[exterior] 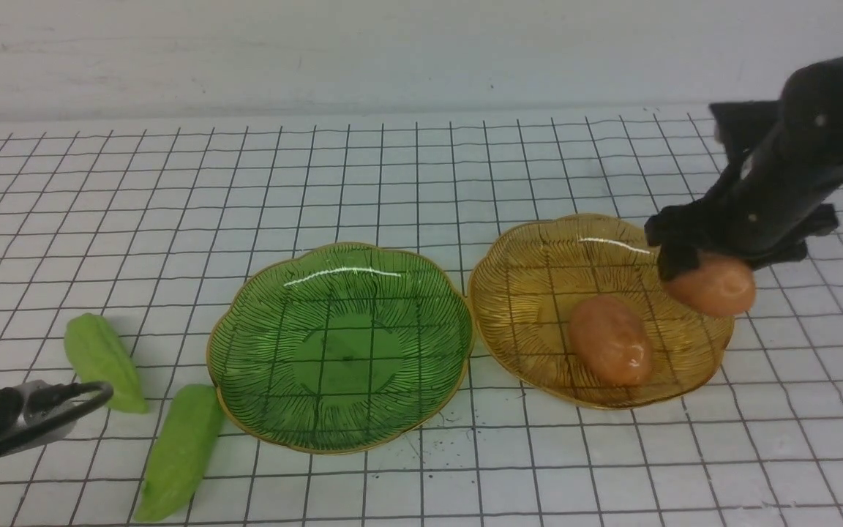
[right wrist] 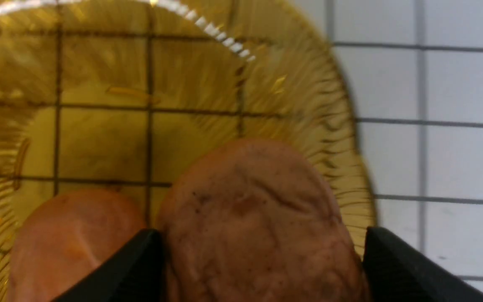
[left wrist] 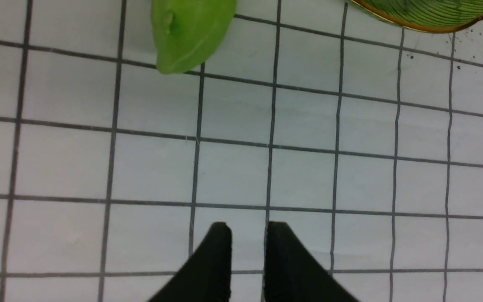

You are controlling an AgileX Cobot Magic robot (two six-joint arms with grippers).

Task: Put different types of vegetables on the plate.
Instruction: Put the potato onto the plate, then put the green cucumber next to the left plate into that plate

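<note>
An amber plate (exterior: 531, 249) holds one orange-brown potato (exterior: 608, 340). My right gripper (exterior: 725, 263) is shut on a second potato (exterior: 714, 289) and holds it just above that plate's right rim. In the right wrist view the held potato (right wrist: 250, 201) fills the gap between the fingers of the right gripper (right wrist: 262, 235), with the other potato (right wrist: 74, 235) beside it on the amber plate (right wrist: 183, 84). Two light-green gourds (exterior: 103, 362) (exterior: 176, 450) lie on the table left of an empty green plate (exterior: 341, 344). My left gripper (exterior: 63, 402) is shut and empty, low near the gourds.
A white gridded mat covers the table. In the left wrist view the left gripper (left wrist: 247, 235) hovers over bare mat, with one gourd's end (left wrist: 191, 33) and the green plate's rim (left wrist: 434, 16) ahead. A white wall stands behind the table.
</note>
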